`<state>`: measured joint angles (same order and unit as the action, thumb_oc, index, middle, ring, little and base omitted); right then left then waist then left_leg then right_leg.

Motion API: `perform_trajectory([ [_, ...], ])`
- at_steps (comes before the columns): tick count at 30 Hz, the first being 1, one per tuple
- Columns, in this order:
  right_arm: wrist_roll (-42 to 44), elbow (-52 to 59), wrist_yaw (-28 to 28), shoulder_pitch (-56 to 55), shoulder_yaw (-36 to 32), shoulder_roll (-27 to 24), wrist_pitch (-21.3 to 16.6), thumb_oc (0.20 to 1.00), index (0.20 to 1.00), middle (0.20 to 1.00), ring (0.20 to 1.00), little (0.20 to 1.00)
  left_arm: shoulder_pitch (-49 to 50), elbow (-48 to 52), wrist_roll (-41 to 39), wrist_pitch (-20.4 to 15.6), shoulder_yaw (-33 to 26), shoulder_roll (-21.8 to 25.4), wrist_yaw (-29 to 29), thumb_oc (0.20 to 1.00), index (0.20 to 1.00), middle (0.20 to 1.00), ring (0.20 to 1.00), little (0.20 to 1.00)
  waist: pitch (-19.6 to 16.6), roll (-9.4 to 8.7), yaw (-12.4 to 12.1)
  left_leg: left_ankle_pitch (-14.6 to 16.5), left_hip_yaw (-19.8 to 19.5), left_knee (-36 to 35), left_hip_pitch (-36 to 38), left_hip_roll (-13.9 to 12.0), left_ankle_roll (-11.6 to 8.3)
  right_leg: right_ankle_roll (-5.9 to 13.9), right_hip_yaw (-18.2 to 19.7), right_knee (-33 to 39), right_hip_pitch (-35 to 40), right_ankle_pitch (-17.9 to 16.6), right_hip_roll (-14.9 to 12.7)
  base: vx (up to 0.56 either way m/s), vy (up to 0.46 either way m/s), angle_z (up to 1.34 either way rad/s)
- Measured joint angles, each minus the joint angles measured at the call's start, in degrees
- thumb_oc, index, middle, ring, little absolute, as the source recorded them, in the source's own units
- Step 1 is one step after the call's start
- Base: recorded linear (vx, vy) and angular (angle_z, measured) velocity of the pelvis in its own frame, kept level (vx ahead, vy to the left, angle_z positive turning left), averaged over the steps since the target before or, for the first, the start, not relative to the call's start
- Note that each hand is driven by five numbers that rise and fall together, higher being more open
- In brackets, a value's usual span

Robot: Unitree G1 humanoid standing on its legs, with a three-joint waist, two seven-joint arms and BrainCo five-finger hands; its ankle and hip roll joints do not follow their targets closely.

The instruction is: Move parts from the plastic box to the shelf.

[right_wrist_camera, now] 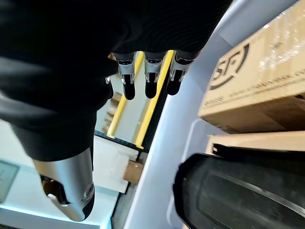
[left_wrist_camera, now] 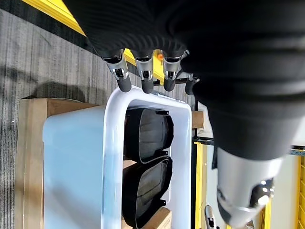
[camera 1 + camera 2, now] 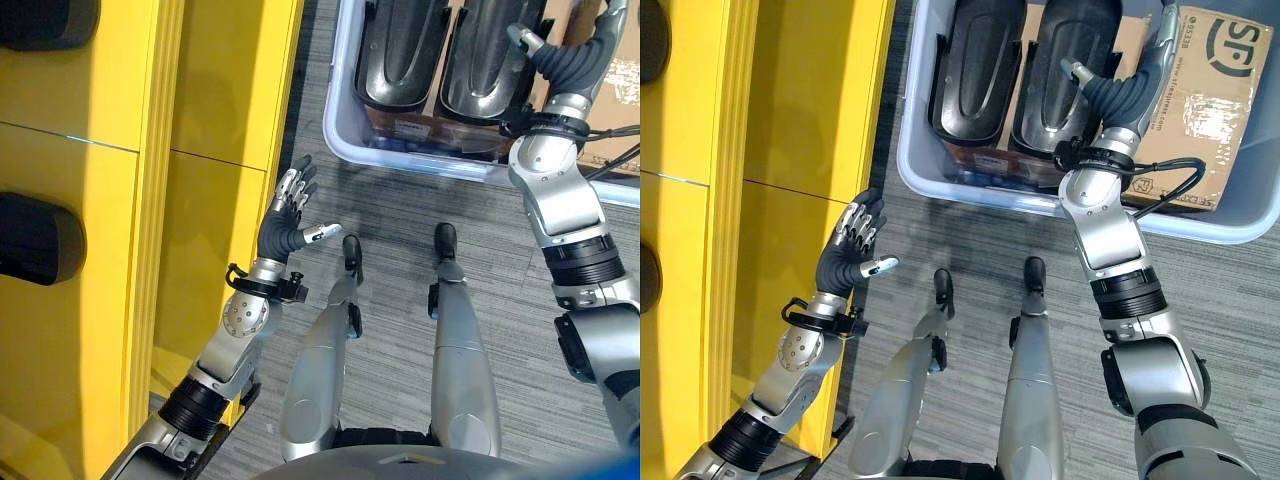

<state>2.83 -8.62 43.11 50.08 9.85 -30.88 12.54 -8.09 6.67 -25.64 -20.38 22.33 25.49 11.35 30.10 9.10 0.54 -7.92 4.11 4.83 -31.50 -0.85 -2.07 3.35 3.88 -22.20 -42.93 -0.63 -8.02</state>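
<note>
Two glossy black moulded parts [image 3: 978,62] [image 3: 1067,60] lie side by side in the pale plastic box [image 3: 940,175] on the floor ahead. My right hand [image 3: 1125,90] hovers over the box beside the right-hand part, fingers straight and holding nothing. My left hand [image 3: 850,252] hangs open next to the yellow shelf [image 3: 120,200], between the shelf and the box, empty. In the left wrist view the box [image 2: 112,157] and both parts [image 2: 147,136] show past the straight fingers [image 2: 143,78]. The right wrist view shows a part [image 1: 238,191] below the fingers [image 1: 150,76].
A cardboard box [image 3: 1200,90] sits in the right half of the plastic box. Dark parts [image 3: 35,240] rest on the yellow shelf's levels at the left. Grey carpet [image 3: 400,215] lies between shelf and box.
</note>
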Motion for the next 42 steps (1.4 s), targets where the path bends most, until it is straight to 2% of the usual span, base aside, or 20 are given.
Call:
perform_trajectory([
  [4, -4.9, -1.63, -0.29, 0.11, 2.14, -1.36, 1.15, 1.0, 1.0, 1.0, 1.0, 1.0, 0.06, -0.15, 0.0, 0.0, -0.09, 0.34, -0.03, 1.0, 1.0, 1.0, 1.0, 1.0, 0.0, 0.0, -0.2, 0.06, -0.13, 0.3, -0.68, 0.16, -0.05, -0.08, -0.27, -0.71, -0.57, 0.44, -0.22, 0.04, 0.006, 0.05],
  [8, -3.55, -2.61, 1.82, -0.16, 2.36, -1.19, 4.19, 1.0, 1.0, 1.0, 1.0, 1.0, 0.17, -0.16, -0.1, 0.0, -0.22, 0.33, -0.2, 1.0, 1.0, 1.0, 1.0, 1.0, 0.0, 0.0, -0.12, 0.05, -0.1, 0.32, -0.69, 0.2, -0.05, -0.13, -0.24, -0.9, -0.73, 0.48, -0.27, 0.0, 0.01, 0.0],
  [13, 2.73, -8.17, 4.13, -0.32, 0.53, -1.12, 4.23, 1.0, 1.0, 1.0, 1.0, 1.0, 0.06, -0.14, -0.14, 0.0, -0.34, 0.34, 0.28, 1.0, 1.0, 1.0, 1.0, 1.0, -0.01, 0.01, 0.1, 0.04, -0.02, 0.46, -1.52, 0.47, -0.04, -0.12, 0.11, -1.9, -2.24, 0.7, -0.32, 0.01, 0.025, -0.03],
  [20, 4.05, -9.27, 5.56, -0.37, -0.29, -0.91, 2.65, 1.0, 1.0, 1.0, 1.0, 1.0, 0.03, -0.16, -0.34, 0.0, -0.28, 0.33, 0.54, 1.0, 1.0, 1.0, 1.0, 1.0, -0.01, 0.02, 0.24, 0.02, -0.04, 0.44, -1.71, 0.44, -0.09, -0.27, 0.12, -2.75, -2.84, 1.16, -0.29, 0.0, 0.0, 0.0],
  [31, 4.78, -9.27, 4.05, -0.15, 0.0, -0.58, 2.81, 1.0, 1.0, 1.0, 1.0, 1.0, 0.01, -0.18, -0.18, -0.01, -0.37, 0.33, 1.56, 1.0, 1.0, 1.0, 1.0, 1.0, -0.04, 0.06, -0.19, -0.01, -0.16, 1.54, -3.63, 0.69, -0.18, -0.46, 0.11, -3.92, -4.61, 1.46, -0.38, 0.0, -0.003, 0.01],
  [35, 3.51, -9.27, 1.31, -0.06, 0.57, -0.67, 4.29, 1.0, 1.0, 1.0, 1.0, 1.0, 0.01, -0.19, -0.3, -0.01, -0.35, 0.33, 1.51, 1.0, 1.0, 1.0, 1.0, 1.0, -0.04, 0.06, -0.13, 0.15, -0.32, 1.99, -3.73, 0.7, -0.3, -0.6, 0.12, -4.25, -4.61, 1.73, -0.4, 0.0, 0.0, 0.0],
  [40, 5.17, -9.47, -0.15, -0.01, 2.35, -0.55, 4.98, 1.0, 1.0, 1.0, 1.0, 1.0, 0.02, -0.18, -0.66, -0.02, -0.37, 0.33, 0.24, 1.0, 1.0, 1.0, 1.0, 1.0, -0.05, 0.07, -0.23, 0.3, -0.74, 3.17, -5.44, 0.43, -0.42, -0.44, -0.01, -4.67, -5.77, 1.86, -0.38, 0.01, -0.048, 0.02],
  [42, 8.03, -12.95, -0.2, 1.01, 2.19, 0.0, 4.83, 1.0, 1.0, 1.0, 1.0, 1.0, -0.11, -0.2, -0.65, 0.01, -0.56, 0.36, 0.13, 1.0, 1.0, 1.0, 1.0, 1.0, -0.05, 0.07, -0.35, 0.66, -1.54, 4.04, -5.82, 0.32, -0.77, -0.45, -0.52, -4.9, -5.6, 1.86, -0.32, 0.01, -0.061, 0.05],
])
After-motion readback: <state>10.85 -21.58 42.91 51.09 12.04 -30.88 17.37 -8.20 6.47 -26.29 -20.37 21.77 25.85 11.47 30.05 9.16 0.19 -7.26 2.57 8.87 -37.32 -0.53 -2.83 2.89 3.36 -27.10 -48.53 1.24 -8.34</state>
